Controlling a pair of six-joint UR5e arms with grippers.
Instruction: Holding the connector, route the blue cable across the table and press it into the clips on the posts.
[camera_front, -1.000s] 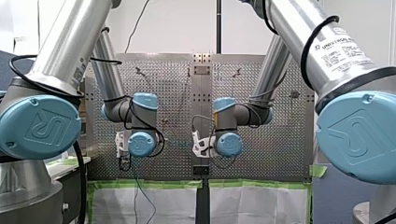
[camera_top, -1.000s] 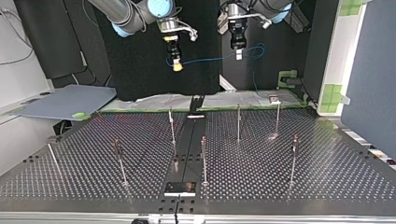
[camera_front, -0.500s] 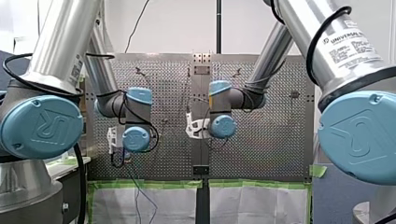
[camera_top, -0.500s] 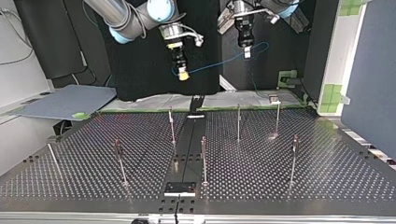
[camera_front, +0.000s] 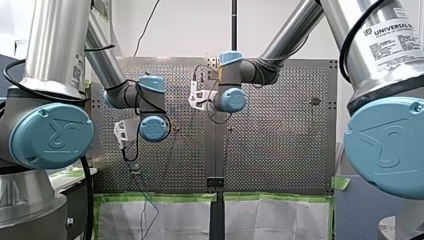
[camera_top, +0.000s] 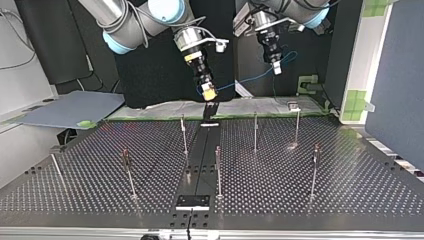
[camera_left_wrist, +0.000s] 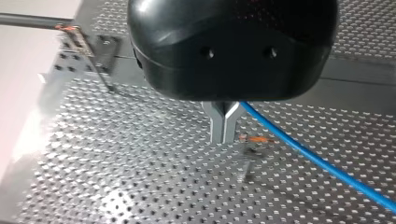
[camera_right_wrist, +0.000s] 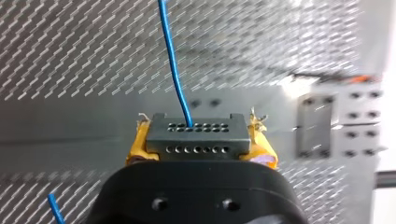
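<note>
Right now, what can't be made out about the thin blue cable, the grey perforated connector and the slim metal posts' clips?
The clips on the slim metal posts: too small, top view.
Whether my left gripper pinches the thin blue cable: black housing hides that, left wrist view.
The grey perforated connector's sides: yellow pads cover them, right wrist view.

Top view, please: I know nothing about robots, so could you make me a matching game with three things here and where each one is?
Things:
1. connector
2. blue cable
3. posts

Places:
A. standing upright on the perforated table
B. clamped between the right gripper's yellow-padded fingers
C. strung through the air from the left gripper to the right gripper

Pairs: 1-B, 2-C, 3-A
</note>
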